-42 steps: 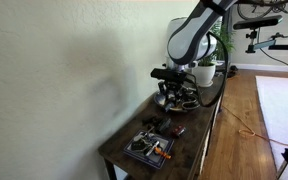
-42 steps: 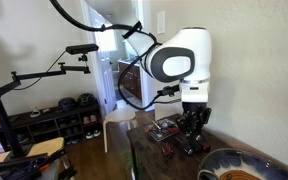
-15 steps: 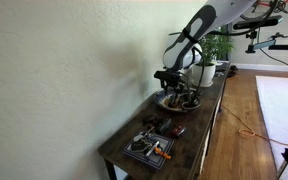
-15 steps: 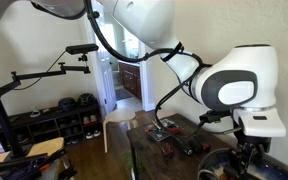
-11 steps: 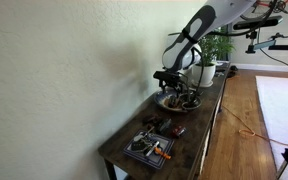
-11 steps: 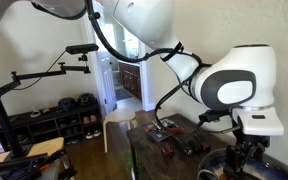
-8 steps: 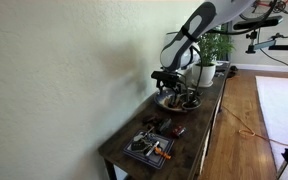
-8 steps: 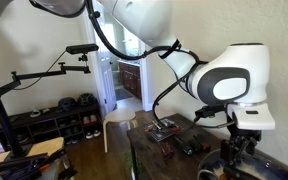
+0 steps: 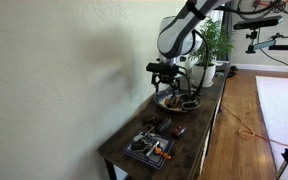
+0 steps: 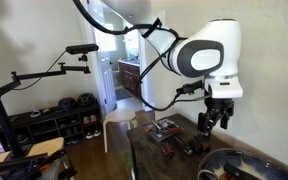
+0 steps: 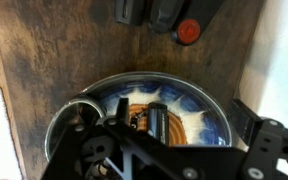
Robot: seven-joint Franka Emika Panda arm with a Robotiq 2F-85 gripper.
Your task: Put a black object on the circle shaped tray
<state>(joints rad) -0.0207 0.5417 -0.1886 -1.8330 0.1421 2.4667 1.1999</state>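
Gripper (image 10: 214, 120) is hovering over the circle shaped tray (image 11: 199, 108), which is lying straight below the jaws on the table (image 9: 187, 126). In the wrist view its rim is curving across the top and down the sides. The jaws are wide apart and holding nothing, and the wrist view is showing only dark shapes over the tray's middle. One ribbed dark shape there could be a finger or a black object lying in the tray.

Judging from this, the step in hand is the placing itself, at or just around the letting-go. If the tray is empty too, the next move is calling for a reach past the tray's far rim.

Counting: one circle shaped tray, one gripper. Beyond the jaws, outside the rim, two black objects (image 11: 134, 10) are lying side by side, with one red-capped piece (image 11: 189, 30) just beside them. One square tray (image 9: 147, 148) of small tools is sitting well away from the jaws, and one potted plant (image 9: 206, 70) is standing on the other side of them.
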